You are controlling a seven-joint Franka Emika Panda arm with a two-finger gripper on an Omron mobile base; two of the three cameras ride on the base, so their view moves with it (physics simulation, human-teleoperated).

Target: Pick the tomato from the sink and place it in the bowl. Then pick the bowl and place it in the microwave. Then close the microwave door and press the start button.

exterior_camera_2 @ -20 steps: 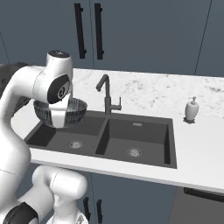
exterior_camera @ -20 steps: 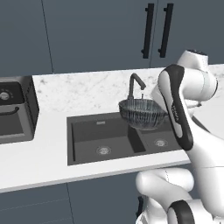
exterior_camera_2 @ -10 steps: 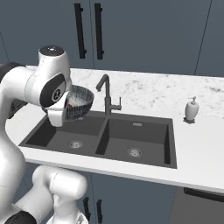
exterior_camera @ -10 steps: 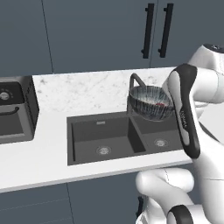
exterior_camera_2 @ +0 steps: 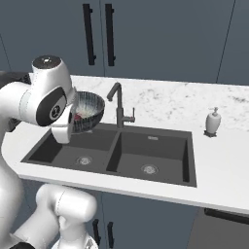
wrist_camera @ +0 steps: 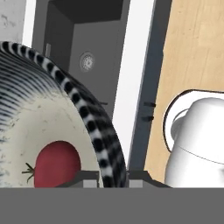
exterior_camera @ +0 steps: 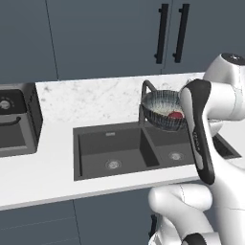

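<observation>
Lifted higher than a moment ago, the bowl now hangs in the air above the right basin of the sink, tilted so its pale inside faces the left base camera; earlier it sat lower, nearer the basin.

Closest to the hand camera, the gripper is clamped on the bowl's rim, one finger tip inside the wall and one outside, with the striped edge running between them. The tomato lies inside the bowl, against the pale speckled bottom just beside the inner finger. In the left base view the tomato shows as a small red spot low in the bowl, next to the arm's dark-edged forearm.

From the right base view the bowl is held against the white wrist, above the sink's left-hand basin as seen from there, close to the dark gooseneck tap.

Farther off, a soap dispenser stands on the marble counter at the sink's far side. Behind everything run blue-grey cabinet doors with black handles.
</observation>
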